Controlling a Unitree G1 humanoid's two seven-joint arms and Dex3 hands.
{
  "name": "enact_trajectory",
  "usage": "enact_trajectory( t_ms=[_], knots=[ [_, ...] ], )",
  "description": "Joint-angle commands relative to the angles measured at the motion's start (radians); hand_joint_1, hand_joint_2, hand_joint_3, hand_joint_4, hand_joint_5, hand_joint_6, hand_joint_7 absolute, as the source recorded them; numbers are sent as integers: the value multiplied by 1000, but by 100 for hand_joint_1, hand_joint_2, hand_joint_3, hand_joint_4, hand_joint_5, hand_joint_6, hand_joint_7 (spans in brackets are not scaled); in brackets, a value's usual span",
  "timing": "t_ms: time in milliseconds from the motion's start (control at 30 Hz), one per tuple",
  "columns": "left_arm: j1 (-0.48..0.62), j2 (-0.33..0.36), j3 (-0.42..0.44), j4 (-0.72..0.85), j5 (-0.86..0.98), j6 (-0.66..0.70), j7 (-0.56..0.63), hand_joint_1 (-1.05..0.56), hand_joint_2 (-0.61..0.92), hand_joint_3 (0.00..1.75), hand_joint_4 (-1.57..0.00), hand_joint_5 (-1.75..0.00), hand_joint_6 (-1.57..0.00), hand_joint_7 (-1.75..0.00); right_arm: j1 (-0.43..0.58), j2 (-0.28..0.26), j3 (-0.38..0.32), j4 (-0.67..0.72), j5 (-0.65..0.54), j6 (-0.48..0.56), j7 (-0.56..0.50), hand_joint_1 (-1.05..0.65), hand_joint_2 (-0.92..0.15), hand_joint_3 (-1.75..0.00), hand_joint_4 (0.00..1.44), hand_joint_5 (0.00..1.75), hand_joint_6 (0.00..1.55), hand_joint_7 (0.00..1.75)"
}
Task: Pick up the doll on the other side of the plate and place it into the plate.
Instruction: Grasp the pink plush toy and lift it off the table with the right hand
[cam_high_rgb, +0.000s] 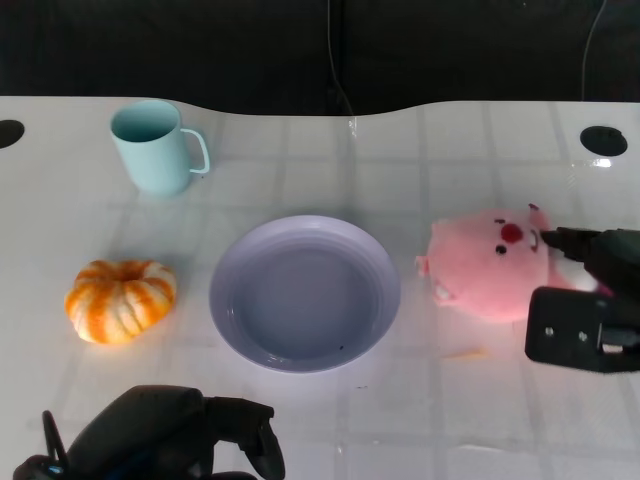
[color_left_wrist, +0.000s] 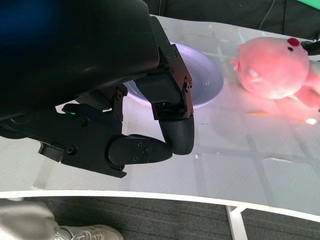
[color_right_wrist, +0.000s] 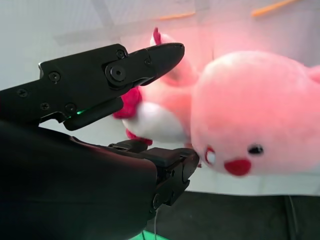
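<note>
Head view: the doll (cam_high_rgb: 490, 262) lies on the bench (cam_high_rgb: 300, 420) just right of the plate (cam_high_rgb: 305, 292), which holds nothing, so the placing is not done. The right robot hand (cam_high_rgb: 585, 300) sits at the doll's right side, fingers apart, no grip yet. Left wrist view: the left robot hand (color_left_wrist: 150, 120) hangs curled near the plate, holding nothing. Right wrist view: the fingers (color_right_wrist: 150, 57) spread beside the doll; grasp, lift and placing all seem left
</note>
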Motion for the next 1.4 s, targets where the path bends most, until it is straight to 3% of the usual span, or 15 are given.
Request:
enact_trajectory(
  t_ms=[33,400,467,533,600,633,700,767,800,833,867,933,1067,1167,1400],
  knots=[
    [4,8,2,-20,2,13,-11,-29,92,36,-74,-135,-78,-81,-42,3,26,124,16,-30,-26,-70,-92,-4,35,19,32,3],
    [7,11,-1,-30,7,23,-13,-29,92,37,-71,-140,-78,-82,-211,78,92,466,41,-94,-129,-67,-92,-13,56,12,56,6],
    [7,10,-2,-31,12,24,-11,-29,92,37,-72,-141,-78,-82,-233,100,82,520,66,-114,-163,-61,-92,-12,63,10,64,6],
    [6,6,-5,-32,14,29,-12,-29,92,37,-71,-141,-79,-82,-251,131,54,583,111,-152,-226,-37,-92,-8,83,17,80,9],
    [5,4,-8,-32,16,31,-11,-30,92,37,-71,-141,-79,-82,-270,149,55,647,120,-185,-309,-25,-92,-12,97,23,97,15],
    [3,3,-9,-31,16,32,-10,-30,92,37,-71,-141,-79,-82,-280,154,60,674,118,-196,-337,-21,-92,-15,103,31,107,16],
    [0,0,-11,-30,16,36,-11,-29,92,36,-72,-141,-79,-82,-291,158,70,708,114,-220,-388,-18,-92,-21,89,108,122,21],
    [-2,0,-12,-31,16,37,-13,-29,92,36,-72,-141,-79,-83,-297,159,76,722,114,-231,-418,-19,-92,-22,83,134,123,27],
    [-5,-1,-13,-31,17,40,-14,-29,92,36,-72,-141,-79,-83,-299,159,75,725,116,-236,-438,-19,-92,-23,81,143,117,42],
    [-9,-2,-15,-30,20,42,-15,-29,92,36,-72,-141,-80,-83,-300,158,72,731,121,-244,-459,-17,-88,-27,78,160,100,86],
    [-11,-2,-16,-29,22,43,-16,-28,92,36,-72,-141,-80,-83,-301,158,71,735,124,-250,-475,-17,-86,-30,77,167,92,104],
    [-18,-5,-19,-23,24,46,-14,-28,92,36,-73,-141,-80,-83,-308,152,56,746,145,-273,-502,-18,-81,-39,75,173,84,125],
    [-30,-10,-27,-20,30,60,-17,-27,92,35,-73,-141,-80,-82,-313,136,30,742,171,-327,-575,-17,-62,-74,78,174,77,148],
    [-23,-7,-28,-17,36,43,-1,-25,92,32,-74,-140,-82,-80,-311,128,8,729,197,-377,-611,-16,-44,-111,83,175,72,169],
    [12,-2,-18,-32,24,43,-11,-25,92,35,-71,-143,-82,-77,-295,147,-48,628,271,-436,-615,-16,-40,-129,88,175,73,175]
  ],
)
